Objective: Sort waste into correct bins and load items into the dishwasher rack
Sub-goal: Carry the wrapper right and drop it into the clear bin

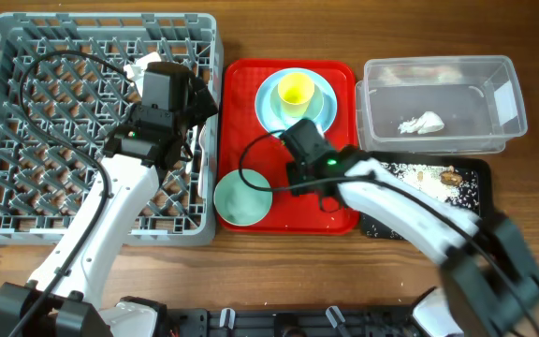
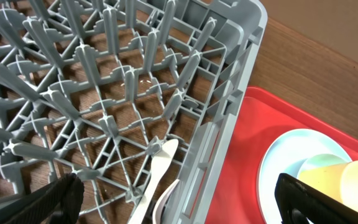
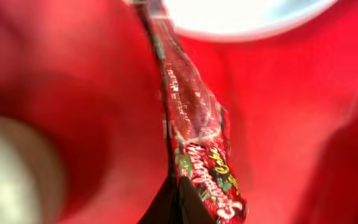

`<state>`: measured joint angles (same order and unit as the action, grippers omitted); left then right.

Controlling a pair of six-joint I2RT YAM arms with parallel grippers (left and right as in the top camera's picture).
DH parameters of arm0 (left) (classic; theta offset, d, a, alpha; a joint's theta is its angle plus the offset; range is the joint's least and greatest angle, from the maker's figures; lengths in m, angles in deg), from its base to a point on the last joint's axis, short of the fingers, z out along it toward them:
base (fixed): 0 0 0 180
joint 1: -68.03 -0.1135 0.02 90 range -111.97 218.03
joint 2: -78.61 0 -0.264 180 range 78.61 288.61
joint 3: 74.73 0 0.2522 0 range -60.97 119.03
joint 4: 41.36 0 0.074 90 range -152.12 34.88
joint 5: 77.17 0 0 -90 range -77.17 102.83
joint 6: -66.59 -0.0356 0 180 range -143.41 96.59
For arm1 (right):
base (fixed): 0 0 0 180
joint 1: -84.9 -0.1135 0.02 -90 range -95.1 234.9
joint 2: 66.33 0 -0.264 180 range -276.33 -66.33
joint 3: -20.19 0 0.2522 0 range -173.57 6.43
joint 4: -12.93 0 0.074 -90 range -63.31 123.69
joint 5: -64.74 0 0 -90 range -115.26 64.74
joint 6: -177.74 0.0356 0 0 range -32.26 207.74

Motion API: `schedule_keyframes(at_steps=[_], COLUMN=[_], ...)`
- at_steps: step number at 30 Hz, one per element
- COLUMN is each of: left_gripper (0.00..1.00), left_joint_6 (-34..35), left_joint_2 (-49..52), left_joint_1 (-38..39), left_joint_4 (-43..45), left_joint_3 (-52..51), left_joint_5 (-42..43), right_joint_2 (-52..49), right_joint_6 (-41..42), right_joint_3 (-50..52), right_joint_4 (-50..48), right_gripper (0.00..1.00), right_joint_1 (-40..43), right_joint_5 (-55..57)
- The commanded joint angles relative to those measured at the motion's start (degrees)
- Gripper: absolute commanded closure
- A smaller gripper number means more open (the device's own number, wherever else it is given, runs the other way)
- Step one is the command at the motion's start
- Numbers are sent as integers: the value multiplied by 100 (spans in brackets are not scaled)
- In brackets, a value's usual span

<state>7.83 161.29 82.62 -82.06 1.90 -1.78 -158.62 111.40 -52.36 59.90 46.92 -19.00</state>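
Note:
My right gripper (image 3: 178, 199) is shut on one end of the red-and-white snack wrapper (image 3: 194, 118), low over the red tray (image 3: 303, 124). In the overhead view that gripper (image 1: 293, 173) hides the wrapper. My left gripper (image 2: 179, 199) stands wide open over the right edge of the grey dishwasher rack (image 2: 241, 37), holding nothing. White cutlery (image 2: 160, 165) lies in the rack below it. The pale blue plate (image 1: 269, 103) carries a mint bowl (image 1: 324, 105) and the yellow cup (image 1: 296, 91). A second mint bowl (image 1: 241, 198) sits at the tray's front left.
The clear tub (image 1: 503, 103) at the back right holds a crumpled white tissue (image 1: 421, 124). In front of it the black tray (image 1: 475, 197) holds food scraps (image 1: 419, 173). The rack (image 1: 26, 112) fills the table's left side.

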Motion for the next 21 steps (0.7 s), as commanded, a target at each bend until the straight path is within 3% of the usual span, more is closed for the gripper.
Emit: schedule_keyframes(at_steps=[1, 5, 8, 14, 17, 18, 19, 20, 21], left_gripper=[0, 0, 0, 0, 0, 0, 0, 0, 0], left_joint_6=[74, 76, 76, 76, 76, 76, 76, 76, 76], left_joint_2=[-15, -15, -15, -15, -15, -15, -15, -15, -15], left_joint_1=[-24, -24, -24, -24, -24, -24, -24, -24, -24], left_joint_4=[33, 33, 33, 33, 33, 33, 33, 33, 33], left_joint_3=[-35, -35, -35, -35, -35, -35, -35, -35, -35], left_joint_5=[46, 46, 46, 46, 46, 46, 46, 48, 48], right_joint_2=[1405, 2334, 2339, 1462, 986, 852, 737, 713, 693], right_joint_6=[-166, -98, -101, -125, -304, -472, -651, -728, -717], right_joint_3=[-262, -262, -236, -155, -157, -157, -157, -157, -157], right_joint_4=[50, 219, 437, -223, -619, -739, -848, -883, -925], right_gripper=[96, 96, 95, 96, 88, 80, 66, 43, 27], right_joint_1=[13, 127, 627, 2297, 2870, 3023, 3139, 3176, 3226], right_joint_5=[544, 2428, 3324, 2796, 1928, 1572, 1257, 1161, 1145])
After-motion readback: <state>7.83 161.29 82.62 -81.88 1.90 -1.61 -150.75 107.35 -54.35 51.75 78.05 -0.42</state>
